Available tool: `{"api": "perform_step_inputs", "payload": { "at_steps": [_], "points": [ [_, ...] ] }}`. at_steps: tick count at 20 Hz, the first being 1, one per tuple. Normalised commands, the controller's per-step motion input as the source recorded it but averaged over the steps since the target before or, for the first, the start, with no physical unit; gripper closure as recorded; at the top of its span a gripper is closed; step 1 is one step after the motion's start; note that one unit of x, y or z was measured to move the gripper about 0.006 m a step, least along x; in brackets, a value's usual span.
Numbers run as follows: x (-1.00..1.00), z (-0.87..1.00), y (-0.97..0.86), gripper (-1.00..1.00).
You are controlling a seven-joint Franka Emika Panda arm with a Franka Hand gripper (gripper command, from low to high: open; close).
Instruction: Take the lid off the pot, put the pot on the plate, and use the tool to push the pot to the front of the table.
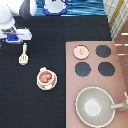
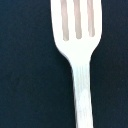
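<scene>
The pinkish pot (image 1: 46,77) with reddish-brown contents sits uncovered on the cream plate (image 1: 40,86), left of the table's middle. The pale pink lid (image 1: 81,51) lies on the stove's upper-left burner spot. The cream-white spatula tool (image 1: 23,55) lies on the black table (image 1: 30,105) toward the exterior view's upper left; the wrist view shows its slotted head and handle (image 2: 80,60) close by. My gripper (image 1: 18,39) hangs just above the tool's handle end, near the view's top left.
A pinkish-brown stove panel (image 1: 120,75) with three black burners (image 1: 103,51) fills the right side. A large grey-beige sink basin with a faucet sits on its lower part.
</scene>
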Motion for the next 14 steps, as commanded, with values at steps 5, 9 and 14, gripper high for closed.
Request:
{"api": "perform_step_inputs", "payload": {
  "at_steps": [5, 9, 14],
  "points": [
    [-0.39, 0.18, 0.15, -1.0],
    [-0.48, -0.43, -0.05, -1.0],
    [-0.12, -0.66, -0.2, -1.0]
  ]
}}
